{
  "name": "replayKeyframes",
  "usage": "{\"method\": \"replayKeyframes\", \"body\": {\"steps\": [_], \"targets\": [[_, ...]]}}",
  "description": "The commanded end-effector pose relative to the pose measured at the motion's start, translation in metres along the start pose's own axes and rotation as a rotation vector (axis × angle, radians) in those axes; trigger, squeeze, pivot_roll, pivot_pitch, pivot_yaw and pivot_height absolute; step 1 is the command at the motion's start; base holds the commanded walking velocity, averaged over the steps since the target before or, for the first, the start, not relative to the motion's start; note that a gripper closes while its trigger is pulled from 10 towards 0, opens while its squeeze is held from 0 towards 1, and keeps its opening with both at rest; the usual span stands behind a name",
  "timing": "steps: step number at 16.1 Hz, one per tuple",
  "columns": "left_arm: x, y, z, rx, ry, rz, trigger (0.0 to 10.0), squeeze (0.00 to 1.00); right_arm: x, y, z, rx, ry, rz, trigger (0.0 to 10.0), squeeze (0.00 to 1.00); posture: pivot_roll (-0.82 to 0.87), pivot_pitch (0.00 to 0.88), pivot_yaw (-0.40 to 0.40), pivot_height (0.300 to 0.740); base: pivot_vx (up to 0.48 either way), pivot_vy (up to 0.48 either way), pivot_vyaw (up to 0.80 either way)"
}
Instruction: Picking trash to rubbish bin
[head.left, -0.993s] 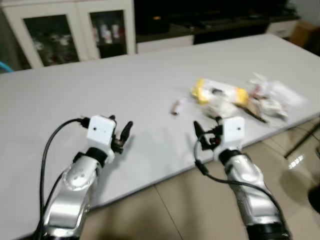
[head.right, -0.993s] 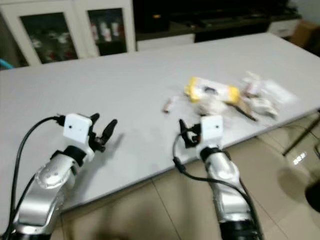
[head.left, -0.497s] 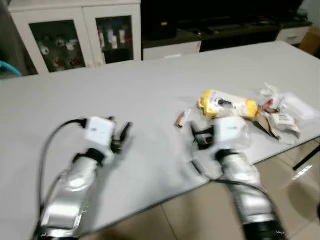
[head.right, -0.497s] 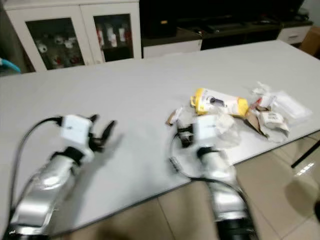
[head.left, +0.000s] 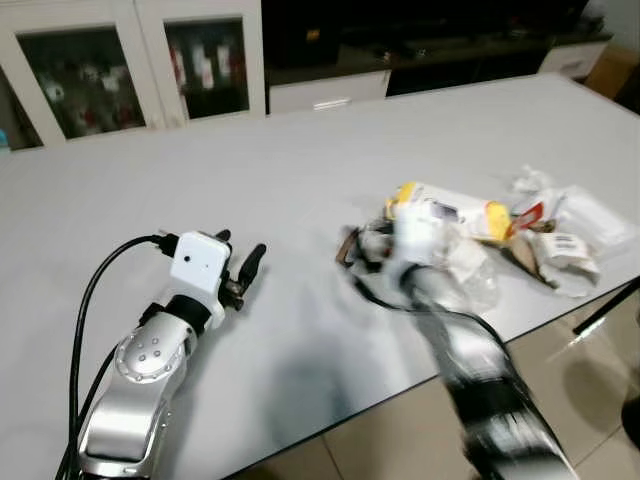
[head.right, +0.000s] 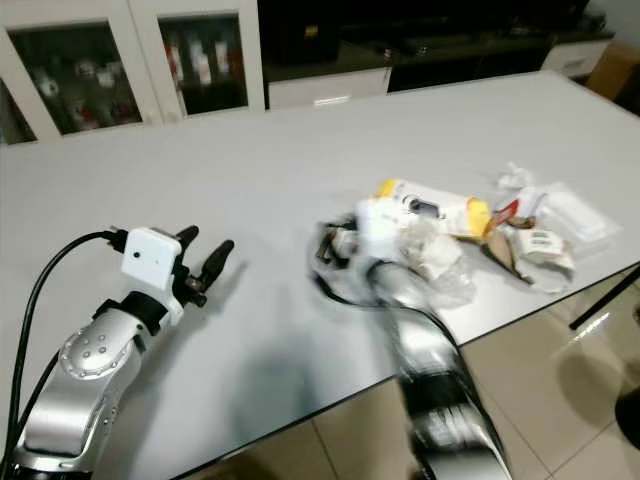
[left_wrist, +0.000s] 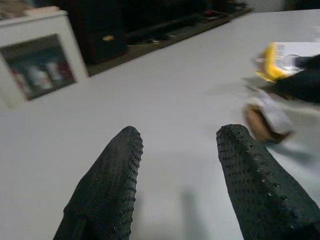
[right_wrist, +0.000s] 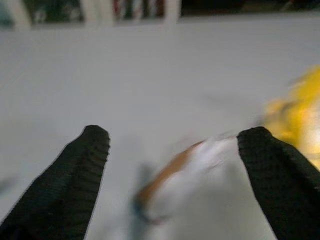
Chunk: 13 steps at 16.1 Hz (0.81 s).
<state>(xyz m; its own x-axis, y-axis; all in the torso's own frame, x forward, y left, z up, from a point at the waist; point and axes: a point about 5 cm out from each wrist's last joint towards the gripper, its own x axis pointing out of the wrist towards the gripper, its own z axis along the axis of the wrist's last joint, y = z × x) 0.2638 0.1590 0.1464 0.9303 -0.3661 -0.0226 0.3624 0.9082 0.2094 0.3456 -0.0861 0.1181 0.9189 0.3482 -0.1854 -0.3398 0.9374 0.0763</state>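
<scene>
While the right arm shows as a motion-blurred streak across the head views, its right claw (right_wrist: 172, 165) is plain in the right wrist view: the two black fingers (right_wrist: 82, 175) are spread wide apart, released, with a small brown-and-white scrap (right_wrist: 175, 175) lying on the table between and just beyond them. In the head views that scrap (head.left: 350, 243) lies at the left edge of the trash, right where the blurred claw (head.left: 372, 247) reaches over the pale grey table (head.left: 300, 150). Just beyond the scrap lies a yellow-and-white packet (head.left: 445, 212), and near it a crumpled clear plastic bag (head.left: 465, 270), partly behind the blurred arm. Further to the robot's right, near the table's edge, sits a heap of white wrappers and torn paper (head.left: 560, 235). All of this trash rests on the table. The left claw (head.left: 245, 268) hovers low over a bare stretch of table, well apart from the trash, its fingers parted and grasping nothing; the left wrist view shows its two dotted black fingertips (left_wrist: 120, 165) with open space between them, and the scrap (left_wrist: 265, 120) and yellow packet (left_wrist: 285, 60) off ahead. Behind the table stand white cabinets with glass doors (head.left: 130, 65) and a dark low unit (head.left: 420, 40).
</scene>
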Motion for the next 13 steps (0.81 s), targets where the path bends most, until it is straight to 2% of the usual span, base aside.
{"method": "replayKeyframes", "body": {"steps": [1, 3, 4, 6, 9, 11, 13], "targets": [[-0.001, -0.009, 0.008, -0.006, -0.026, -0.070, 10.0, 0.00, 0.000, -0.011, -0.013, 0.019, 0.077, -0.048, 10.0, 1.00, -0.01, 0.082, -0.055, 0.740, 0.000, 0.000, 0.00], [-0.003, -0.009, 0.012, 0.009, -0.012, -0.094, 10.0, 0.00, 0.016, -0.010, -0.003, -0.002, 0.115, -0.086, 10.0, 1.00, 0.01, 0.103, -0.060, 0.740, 0.000, 0.000, 0.00], [-0.005, -0.007, 0.016, 0.006, -0.017, -0.089, 10.0, 0.00, 0.022, -0.010, 0.001, -0.039, 0.131, -0.119, 10.0, 0.00, 0.01, 0.107, -0.062, 0.740, 0.000, 0.000, 0.00], [-0.006, -0.006, 0.023, 0.011, -0.035, -0.083, 10.0, 0.00, 0.029, -0.003, 0.009, -0.076, 0.124, -0.122, 10.0, 0.00, 0.02, 0.123, -0.065, 0.740, 0.000, 0.000, 0.00], [-0.010, -0.003, 0.024, 0.017, -0.029, -0.077, 10.0, 0.00, 0.036, 0.002, 0.010, -0.054, 0.146, -0.144, 10.0, 0.00, 0.03, 0.157, -0.064, 0.740, 0.000, 0.000, 0.00], [-0.011, -0.001, 0.025, 0.035, -0.019, -0.092, 10.0, 0.00, 0.039, 0.000, 0.009, -0.067, 0.171, -0.199, 10.0, 0.00, 0.02, 0.168, -0.058, 0.740, 0.000, 0.000, 0.00], [-0.012, -0.001, 0.027, 0.036, -0.021, -0.109, 10.0, 0.00, 0.039, -0.003, 0.013, -0.042, 0.162, -0.236, 10.0, 0.00, 0.02, 0.167, -0.054, 0.740, 0.000, 0.000, 0.00]]}}
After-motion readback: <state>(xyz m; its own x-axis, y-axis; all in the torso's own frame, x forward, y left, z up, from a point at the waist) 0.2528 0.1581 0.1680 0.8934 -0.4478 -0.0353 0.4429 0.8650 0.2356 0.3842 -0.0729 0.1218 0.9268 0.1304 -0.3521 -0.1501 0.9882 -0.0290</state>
